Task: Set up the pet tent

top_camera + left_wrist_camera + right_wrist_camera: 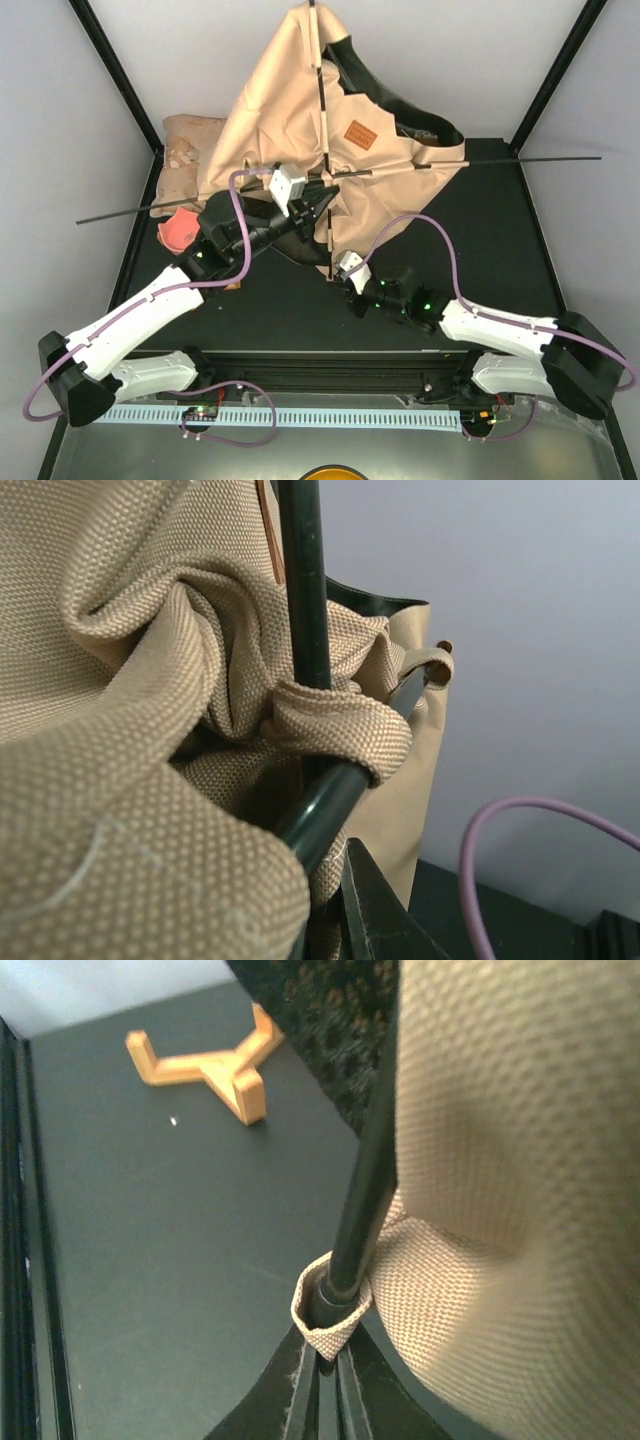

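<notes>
Right gripper (325,1358) closed on foot of pole (365,1190), fabric loop (335,1325) pinched with it, at pet tent (290,100) near edge. Left gripper (318,203) closed at tent's pole crossing; held thing unclear. Tent half-raised on table (480,250); pillow (190,150) at tent's left.

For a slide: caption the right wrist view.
Right pincer pinches the tan canvas tent's woven loop holding the end of a thin black pole.
</notes>
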Tool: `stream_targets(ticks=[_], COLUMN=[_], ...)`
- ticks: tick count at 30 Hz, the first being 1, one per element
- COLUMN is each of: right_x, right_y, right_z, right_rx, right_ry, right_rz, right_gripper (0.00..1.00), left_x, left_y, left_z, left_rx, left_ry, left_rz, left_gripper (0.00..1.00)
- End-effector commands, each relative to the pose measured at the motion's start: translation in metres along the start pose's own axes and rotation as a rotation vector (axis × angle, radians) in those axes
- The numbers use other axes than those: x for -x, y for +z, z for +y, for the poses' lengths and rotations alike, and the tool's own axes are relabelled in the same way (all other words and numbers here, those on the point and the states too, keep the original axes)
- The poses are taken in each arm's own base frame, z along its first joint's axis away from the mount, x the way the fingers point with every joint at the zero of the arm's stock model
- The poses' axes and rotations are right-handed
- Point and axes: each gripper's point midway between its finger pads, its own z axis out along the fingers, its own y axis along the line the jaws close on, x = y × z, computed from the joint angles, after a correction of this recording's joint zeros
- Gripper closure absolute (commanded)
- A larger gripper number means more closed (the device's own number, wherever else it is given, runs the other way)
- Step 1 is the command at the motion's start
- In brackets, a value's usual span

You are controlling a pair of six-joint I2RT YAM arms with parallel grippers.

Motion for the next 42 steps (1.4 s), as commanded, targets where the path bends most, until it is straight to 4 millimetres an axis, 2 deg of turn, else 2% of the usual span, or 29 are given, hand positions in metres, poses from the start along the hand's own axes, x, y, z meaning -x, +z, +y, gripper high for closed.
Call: stream_targets(ticks=[1, 5, 8, 12, 18, 22, 27, 31, 42], right_x=[0.012, -0.022, -0.042, -0.062, -0.081, -0.071, -0.060, -0.068, -0.105], right_y=[0.012, 0.025, 0.032, 0.037, 0.044, 0.034, 0.024, 0.022, 0.025], right_z=[-0.008, -0.012, -0.010, -0.009, -0.008, -0.008, -0.007, -0.004, 0.000], right_rx=[-0.034, -0.053, -0.040, -0.033, -0.024, -0.032, -0.035, -0.025, -0.020], right_ry=[0.084, 0.125, 0.134, 0.139, 0.146, 0.155, 0.114, 0.099, 0.199], right_rz=[-0.086, -0.056, -0.035, -0.022, 0.024, -0.006, 0.008, 0.048, 0.109], right_gripper=[0.92, 0.92, 0.92, 0.91, 0.79, 0.78, 0.68, 0.64, 0.62], left_x=[-0.039, -0.101, -0.138, -0.167, -0.195, -0.197, -0.176, -0.161, -0.155], left_y=[-0.004, -0.005, -0.007, -0.014, -0.013, -0.014, -0.016, -0.014, -0.012], left_z=[-0.002, 0.009, 0.008, 0.007, 0.004, 0.003, 0.005, 0.004, 0.001], left_rx=[-0.031, 0.002, 0.002, 0.026, 0.028, 0.032, 0.054, 0.052, 0.037], left_ry=[0.041, -0.021, -0.072, -0.079, -0.074, -0.081, -0.078, -0.065, -0.059], left_rz=[0.008, 0.107, 0.156, 0.147, 0.182, 0.174, 0.121, 0.098, 0.098], left_gripper=[0.98, 0.98, 0.98, 0.98, 0.99, 0.98, 0.98, 0.98, 0.98])
